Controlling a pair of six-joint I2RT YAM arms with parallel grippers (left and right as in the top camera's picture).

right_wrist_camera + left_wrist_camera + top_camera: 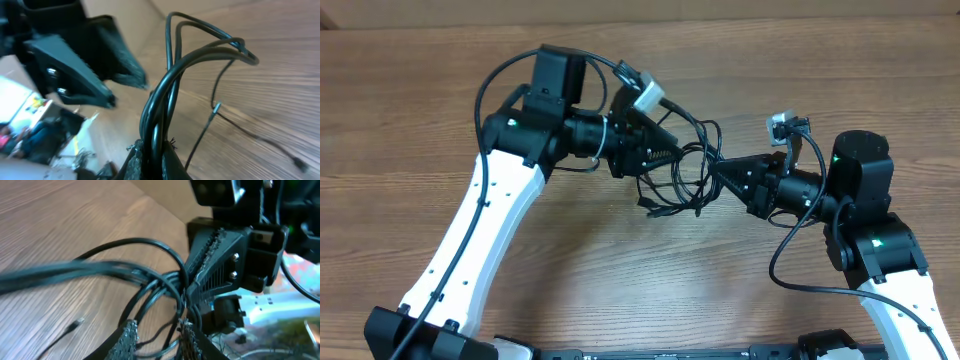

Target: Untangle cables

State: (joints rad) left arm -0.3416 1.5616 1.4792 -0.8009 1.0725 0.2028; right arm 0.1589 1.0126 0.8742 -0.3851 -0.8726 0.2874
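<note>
The left arm [500, 200] rises from the near left corner of the worktop [620, 270] and bends sharply at its black elbow, so that its wrist points right towards the middle. The right arm [885, 250] comes up from the near right corner and turns left, and the two wedge-shaped black heads face each other tip to tip, close together but not touching. Between them hang the cables [682, 170], thin, glossy black cords of round section, gathered into a loose tangle of loops well above the wood. The right jaws are closed tight on a bunch of several strands, which leave the tips together and then fan out into a bent arch. The left jaws stand partly open. Their ribbed, saw-edged fingers [127, 337] have a clear gap between them, and strands run through that gap. Whether either finger presses on a strand cannot be told. A single thinner strand trails off across the worktop and ends in a small plug [216, 107]. The arms have smooth white shells with matte black joints. The worktop is brown wood-grain laminate with fine streaks running lengthwise.
</note>
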